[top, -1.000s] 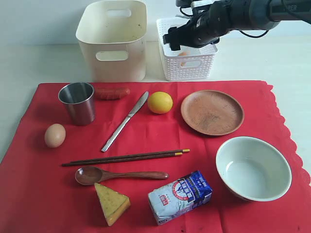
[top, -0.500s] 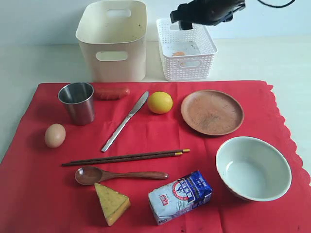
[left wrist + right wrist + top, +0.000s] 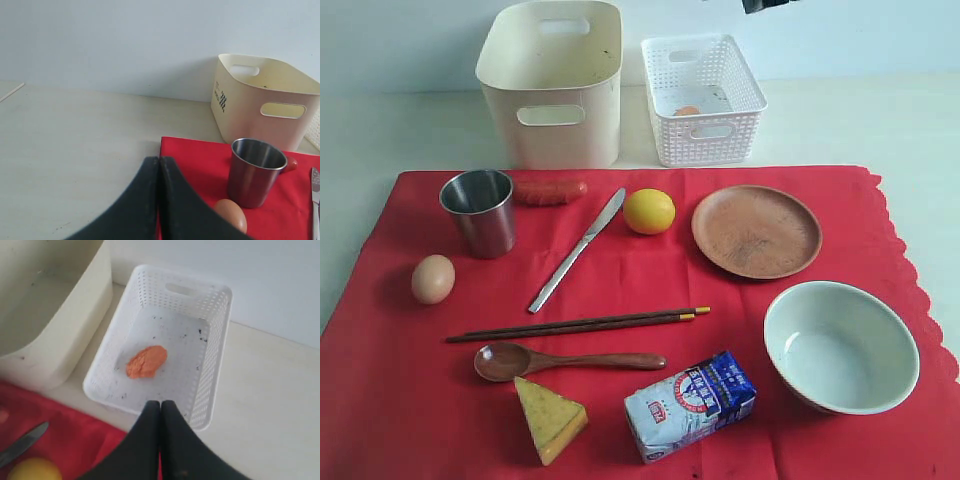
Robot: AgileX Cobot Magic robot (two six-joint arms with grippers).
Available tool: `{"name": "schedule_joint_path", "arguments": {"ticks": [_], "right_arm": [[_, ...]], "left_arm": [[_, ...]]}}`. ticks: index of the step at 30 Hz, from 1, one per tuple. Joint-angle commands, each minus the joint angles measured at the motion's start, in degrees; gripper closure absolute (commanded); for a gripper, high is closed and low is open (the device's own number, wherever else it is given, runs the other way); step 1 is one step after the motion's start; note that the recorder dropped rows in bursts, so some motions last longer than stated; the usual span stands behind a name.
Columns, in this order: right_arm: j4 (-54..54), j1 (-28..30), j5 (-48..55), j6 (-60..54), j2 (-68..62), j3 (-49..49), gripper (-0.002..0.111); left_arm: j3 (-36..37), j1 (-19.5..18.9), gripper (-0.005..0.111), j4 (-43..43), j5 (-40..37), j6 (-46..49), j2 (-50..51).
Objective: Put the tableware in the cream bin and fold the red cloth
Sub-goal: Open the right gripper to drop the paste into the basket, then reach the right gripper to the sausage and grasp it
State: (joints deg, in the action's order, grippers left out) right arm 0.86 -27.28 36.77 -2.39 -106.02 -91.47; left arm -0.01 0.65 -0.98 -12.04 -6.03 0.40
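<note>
On the red cloth [image 3: 620, 290] lie a steel cup [image 3: 480, 212], a silver knife [image 3: 577, 250], dark chopsticks [image 3: 577, 324], a wooden spoon [image 3: 565, 360], a round brown plate [image 3: 756, 231] and a pale green bowl [image 3: 841, 346]. The cream bin [image 3: 552, 82] stands behind the cloth. My left gripper [image 3: 160, 162] is shut and empty, held off to the side, pointing nearly level toward the cloth's edge and the cup [image 3: 254, 172]. High over the white basket [image 3: 165, 340] my right gripper [image 3: 160, 404] is shut and empty. Only a dark tip of that arm [image 3: 765, 5] shows in the exterior view.
Also on the cloth are an egg [image 3: 433, 278], a sausage [image 3: 552, 191], a lemon [image 3: 649, 211], a cheese wedge [image 3: 551, 418] and a milk carton [image 3: 690, 404]. The white lattice basket [image 3: 704, 98] holds an orange lump [image 3: 146, 361].
The right arm has risen from the white basket and almost left the top of the exterior view. Nothing on the cloth has moved.
</note>
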Motion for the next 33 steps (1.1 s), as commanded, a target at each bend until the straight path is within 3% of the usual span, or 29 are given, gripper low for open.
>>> {"name": "schedule_joint_path", "arguments": {"ticks": [1,6,12,19,23,29,33], "right_arm": [[-11.9,0.0,-1.2,-15.2,1.8,4.3,0.108],[-33.4,0.0,0.1,-39.7,1.3,7.1,0.108],[-50.9,0.0,8.6,-60.9,-2.1,7.1,0.108],[-53.8,-2.7,6.5,-65.9,-8.3,7.1,0.107],[-53.8,-6.7,0.0,-70.9,-11.4,7.1,0.092],[-53.8,-12.1,-11.7,-74.3,-15.0,7.1,0.06],[-52.3,-13.4,-12.3,-75.6,-16.8,6.1,0.045]], "left_arm": [[0.0,-0.1,0.104,0.3,0.2,0.1,-0.4],[0.0,-0.1,0.104,0.3,0.2,0.1,-0.4],[0.0,-0.1,0.104,0.3,0.2,0.1,-0.4],[0.0,-0.1,0.104,0.3,0.2,0.1,-0.4],[0.0,-0.1,0.104,0.3,0.2,0.1,-0.4],[0.0,-0.1,0.104,0.3,0.2,0.1,-0.4],[0.0,-0.1,0.104,0.3,0.2,0.1,-0.4]]}}
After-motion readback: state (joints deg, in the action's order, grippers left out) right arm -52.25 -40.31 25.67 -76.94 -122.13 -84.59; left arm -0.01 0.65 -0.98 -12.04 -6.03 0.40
